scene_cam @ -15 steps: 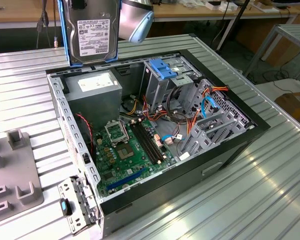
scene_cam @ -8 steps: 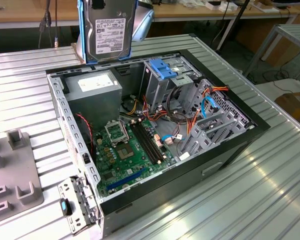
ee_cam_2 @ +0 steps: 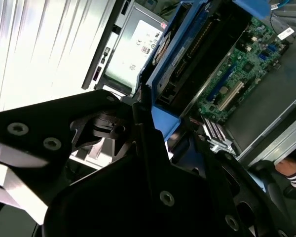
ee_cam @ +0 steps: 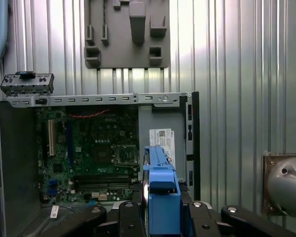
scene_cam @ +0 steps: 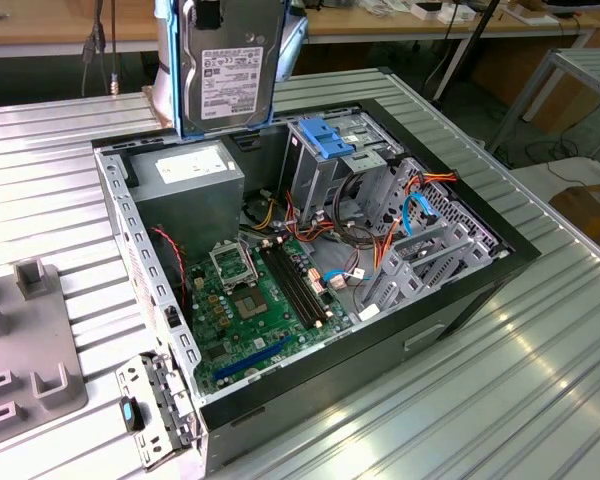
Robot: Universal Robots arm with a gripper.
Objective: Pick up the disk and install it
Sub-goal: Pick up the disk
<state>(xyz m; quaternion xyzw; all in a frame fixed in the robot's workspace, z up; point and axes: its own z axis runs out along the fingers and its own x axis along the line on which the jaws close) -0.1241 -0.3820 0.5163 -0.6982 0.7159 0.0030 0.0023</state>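
Metal table [scene_cam: 540,400], disk [scene_cam: 228,75] gripped between jaws

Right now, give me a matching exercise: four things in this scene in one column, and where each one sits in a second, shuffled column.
1. disk
2. power supply
3. motherboard
4. grey fixture block

A. flat on the case floor
B. on the table, outside the case
C. held up in the pincer
D. in a corner inside the case

Pairs: 1-C, 2-D, 3-A, 4-B
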